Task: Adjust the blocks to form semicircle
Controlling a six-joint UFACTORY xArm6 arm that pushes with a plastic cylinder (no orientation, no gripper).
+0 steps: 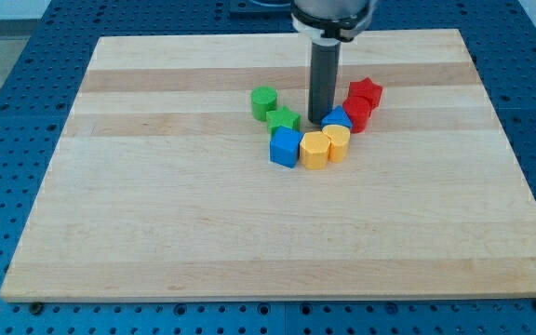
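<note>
Several blocks lie in a curved row near the board's middle. From the view's left: a green cylinder (pixel 264 102), a green star (pixel 284 120), a blue cube (pixel 286 147), a yellow hexagon block (pixel 314 150), a yellow heart-like block (pixel 337 143), a blue block (pixel 337 120), a red block (pixel 357 113) and a red star (pixel 365 92). My tip (pixel 321 122) stands inside the curve, between the green star and the blue block, close to the blue block's left side.
The wooden board (pixel 156 205) lies on a blue perforated table (pixel 7 56). The arm's dark rod comes down from the view's top centre.
</note>
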